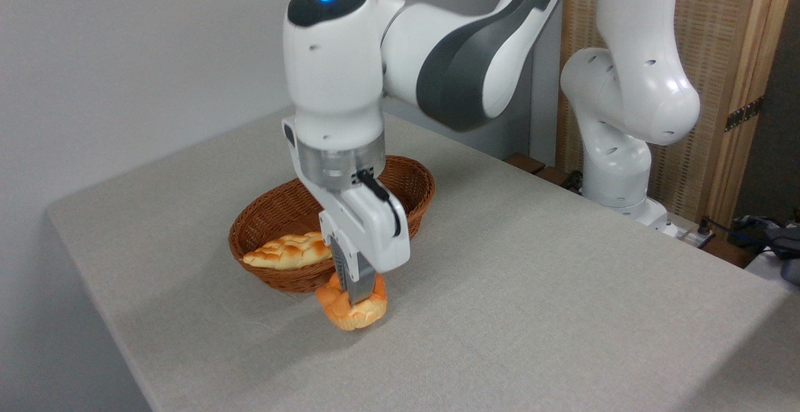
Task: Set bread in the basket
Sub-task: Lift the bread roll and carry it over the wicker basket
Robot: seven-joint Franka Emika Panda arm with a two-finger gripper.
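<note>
The white arm (450, 55) bent down from the table's far right edge, wrist vertical, its gripper (357, 292) pinching the orange bread (352, 312) just off the near rim of the wicker basket (412, 180), which held a pale braided loaf (287, 251), mid-table (562, 287)

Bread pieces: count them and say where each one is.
2. A flat loaf lies in the basket. A round bun hangs over the table just outside it, in the claw. The arm may hide more.
</note>
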